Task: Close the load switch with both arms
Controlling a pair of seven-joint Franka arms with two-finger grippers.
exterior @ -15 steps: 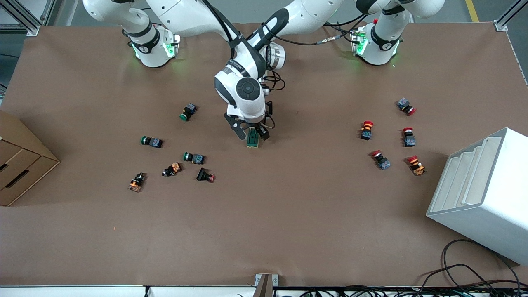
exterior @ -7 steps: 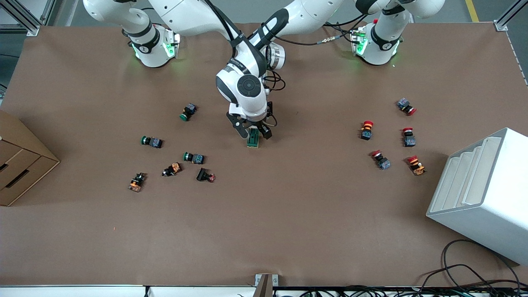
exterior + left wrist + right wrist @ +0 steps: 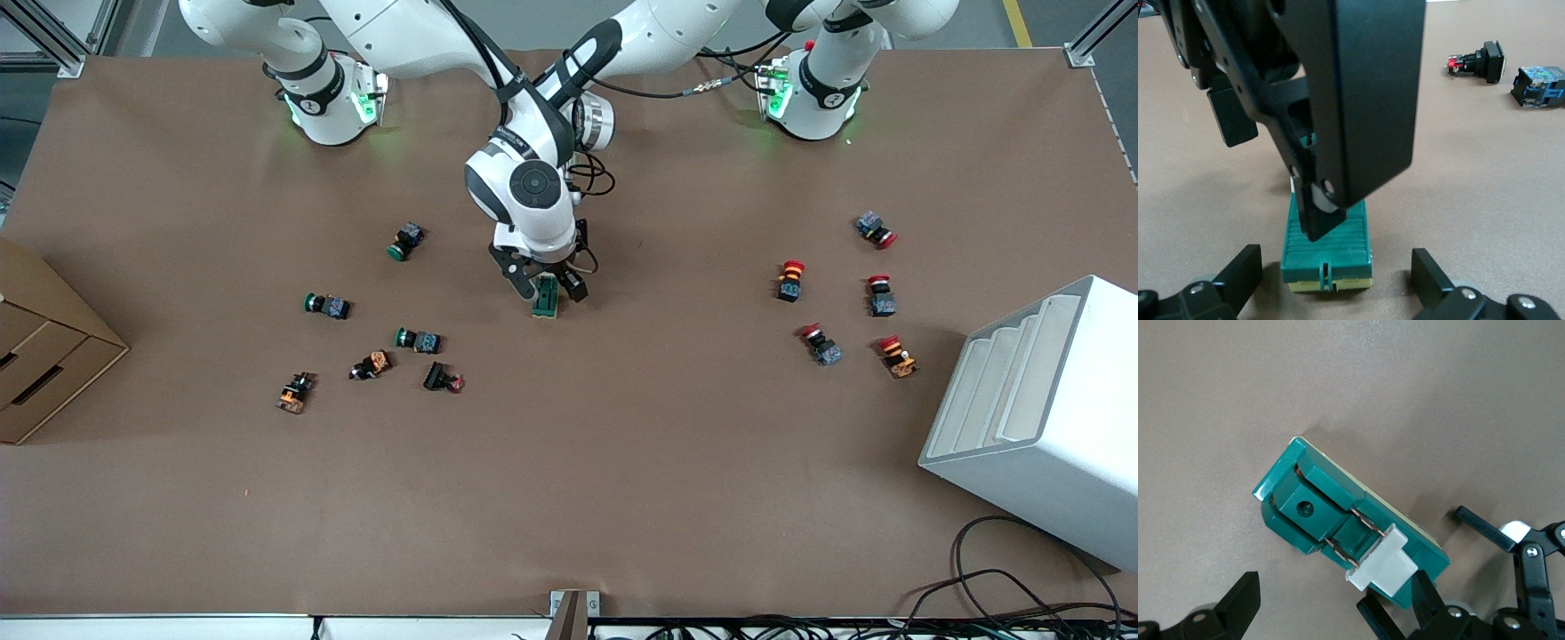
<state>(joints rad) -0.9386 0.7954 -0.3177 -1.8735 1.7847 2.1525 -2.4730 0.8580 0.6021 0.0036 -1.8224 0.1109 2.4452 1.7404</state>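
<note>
The load switch [image 3: 545,302] lies mid-table, dark green with a tan base edge. In the right wrist view the load switch [image 3: 1338,520] shows its white lever [image 3: 1381,570] at one end, joined by two copper blades. My right gripper [image 3: 544,283] points straight down over it, open [image 3: 1331,587]; one of its fingers [image 3: 1315,217] sits on the switch by the lever. My left gripper [image 3: 1335,261] is open and low at the table, with its fingers on either side of the switch's end [image 3: 1328,257]. In the front view it is mostly hidden under the right arm's wrist.
Several green and orange push-buttons [image 3: 418,340] lie toward the right arm's end, and several red ones [image 3: 789,280] toward the left arm's end. A cardboard box [image 3: 40,347] and a white rack [image 3: 1040,418] stand at the table's two ends. Cables [image 3: 996,578] lie at the near edge.
The right arm's wrist and gripper have shifted slightly toward the left arm's end over the switch. The switch has stayed in place.
</note>
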